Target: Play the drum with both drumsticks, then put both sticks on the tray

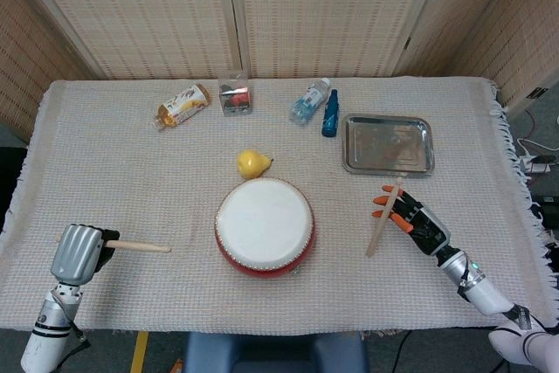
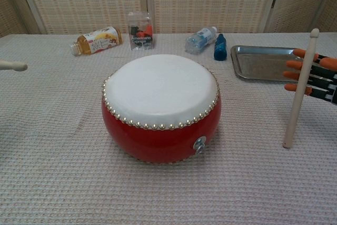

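The red drum [image 1: 265, 226] with a white skin sits at the middle front of the table, and fills the centre of the chest view [image 2: 160, 106]. At the front left my left hand [image 1: 79, 252] grips one drumstick [image 1: 140, 245] that lies level, pointing at the drum; only its tip [image 2: 13, 66] shows in the chest view. Right of the drum my right hand [image 1: 415, 220] [image 2: 313, 77] holds the other drumstick [image 1: 384, 218] [image 2: 300, 90] nearly upright, lower end on the cloth, orange fingertips spread. The steel tray [image 1: 388, 144] [image 2: 263, 61] lies behind that hand.
A yellow pear [image 1: 253, 163] lies just behind the drum. Along the back are a tea bottle [image 1: 182, 105], a small clear box [image 1: 235, 95], a water bottle [image 1: 310, 100] and a blue bottle [image 1: 330, 113]. The cloth's fringed edge [image 1: 515, 181] runs down the right.
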Controlling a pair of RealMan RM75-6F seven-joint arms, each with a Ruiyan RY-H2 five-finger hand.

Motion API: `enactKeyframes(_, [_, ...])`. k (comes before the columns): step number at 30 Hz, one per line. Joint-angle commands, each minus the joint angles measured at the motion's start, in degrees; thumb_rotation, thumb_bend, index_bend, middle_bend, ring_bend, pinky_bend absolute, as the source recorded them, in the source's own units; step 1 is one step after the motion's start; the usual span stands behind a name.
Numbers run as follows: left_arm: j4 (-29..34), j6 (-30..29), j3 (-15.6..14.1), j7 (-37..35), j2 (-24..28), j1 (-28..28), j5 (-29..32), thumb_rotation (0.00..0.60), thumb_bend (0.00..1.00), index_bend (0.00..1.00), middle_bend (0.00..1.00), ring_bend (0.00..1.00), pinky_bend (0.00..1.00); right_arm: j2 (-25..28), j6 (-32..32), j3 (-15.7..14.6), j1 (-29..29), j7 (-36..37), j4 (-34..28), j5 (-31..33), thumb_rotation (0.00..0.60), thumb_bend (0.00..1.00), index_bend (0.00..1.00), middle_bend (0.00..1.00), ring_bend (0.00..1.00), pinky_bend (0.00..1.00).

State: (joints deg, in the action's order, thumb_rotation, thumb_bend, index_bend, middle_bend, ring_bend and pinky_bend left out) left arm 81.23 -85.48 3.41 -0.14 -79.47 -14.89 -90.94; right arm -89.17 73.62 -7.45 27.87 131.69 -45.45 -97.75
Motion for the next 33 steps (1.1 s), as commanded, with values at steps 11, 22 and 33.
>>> enactKeyframes(11, [-0.23, 0.0, -0.05, -0.1, -0.14, 0.05, -0.06, 0.6, 0.59, 1.0, 1.0, 1.0, 1.0, -1.27, 2.19, -1.29, -1.54, -2.51, 1.74, 0.07, 0.598, 0.32, 0.36, 0.38, 0.24, 0.33])
enactKeyframes(22, [-0.8, -0.23, -0.2, -0.6, -0.17, 0.39, 0.03, 0.6, 0.59, 1.0, 1.0, 1.0, 1.0, -2.3, 0.42, -2.99, -0.39, -6.98, 1.04, -1.3, 0.598, 0.3, 0.45, 0.41, 0.26, 0.34])
enactKeyframes(33, [-1.4, -0.15, -0.3, -1.08, -0.45, 0.45, -0.03, 0.6, 0.59, 1.0, 1.0, 1.0, 1.0, -2.67, -1.96, -4.61, 0.43, -11.04, -0.26, -1.85, 0.598, 0.24, 0.49, 0.42, 0.27, 0.34])
